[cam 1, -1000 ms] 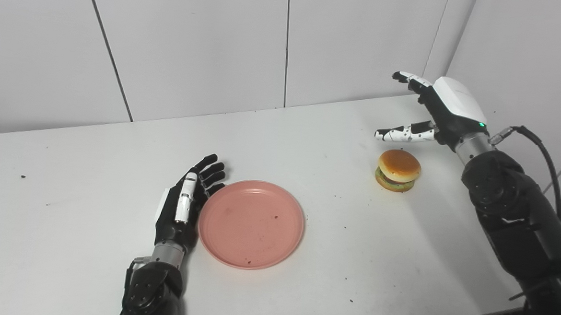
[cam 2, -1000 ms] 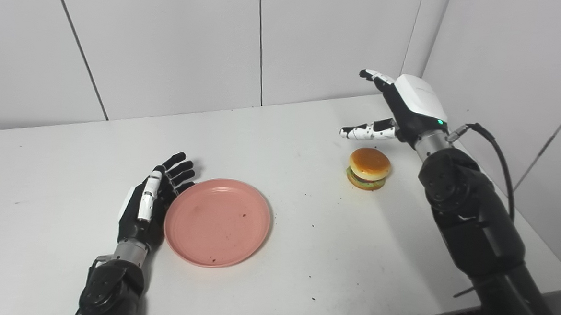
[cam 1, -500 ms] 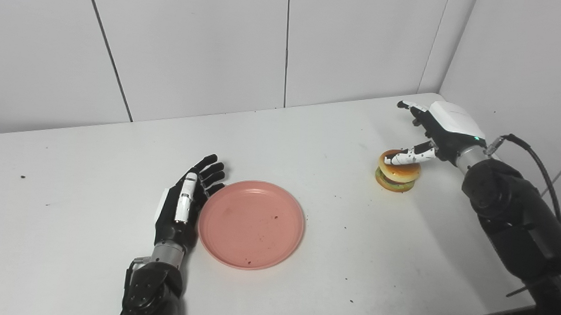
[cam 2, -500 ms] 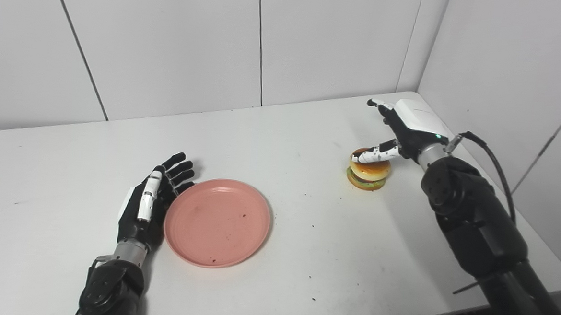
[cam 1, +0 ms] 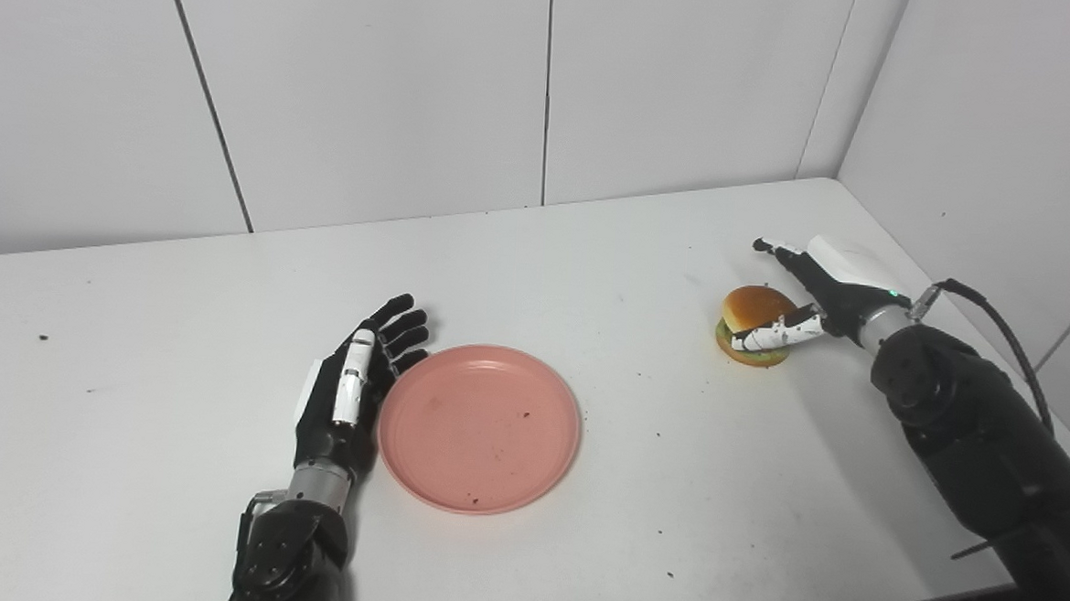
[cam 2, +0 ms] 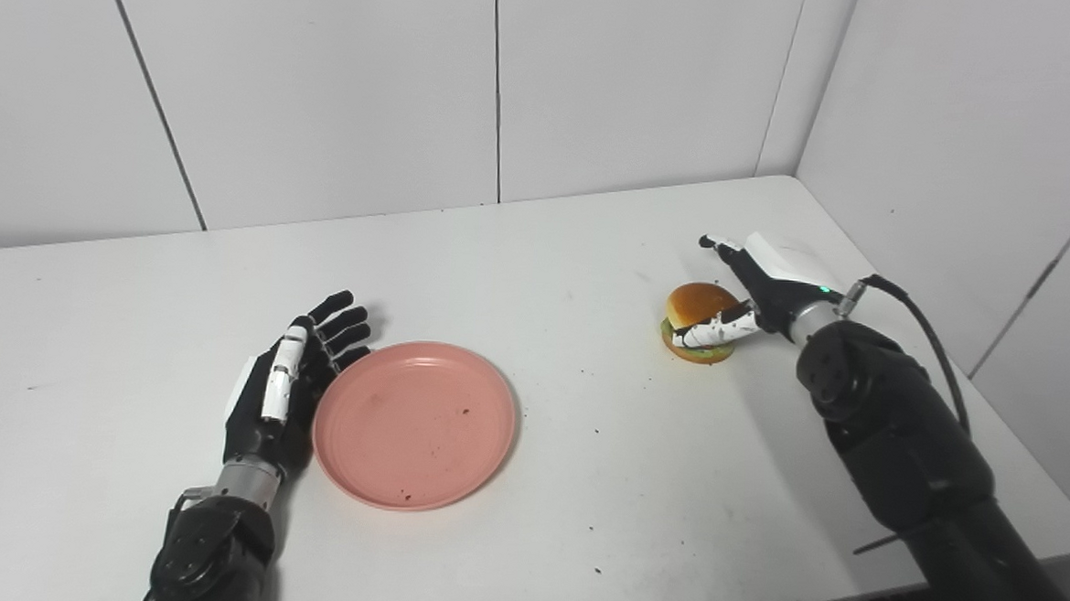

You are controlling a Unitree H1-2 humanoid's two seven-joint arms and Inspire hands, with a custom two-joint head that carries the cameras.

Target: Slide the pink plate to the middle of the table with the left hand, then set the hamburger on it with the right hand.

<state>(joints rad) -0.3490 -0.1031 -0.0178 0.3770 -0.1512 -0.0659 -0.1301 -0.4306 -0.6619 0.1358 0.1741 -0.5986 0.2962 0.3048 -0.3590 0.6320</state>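
Observation:
The pink plate (cam 1: 480,428) lies flat near the middle of the white table (cam 1: 592,267), a little left of centre. My left hand (cam 1: 347,391) is open, fingers straight, resting on the table against the plate's left rim. The hamburger (cam 1: 754,310) sits on the table at the right. My right hand (cam 1: 820,283) is down at the hamburger's right side, open around it: the thumb lies across its near side and the fingers (cam 1: 771,250) reach past its far side. The hamburger rests on the table.
The table's right edge (cam 1: 956,295) runs close behind my right hand, with the wall corner beyond. Small dark crumbs are scattered on the table and on the plate. A black cable (cam 1: 1001,325) loops off the right wrist.
My right hand has come down from above and behind the hamburger to table level, now straddling it. The left hand and the plate have not moved.

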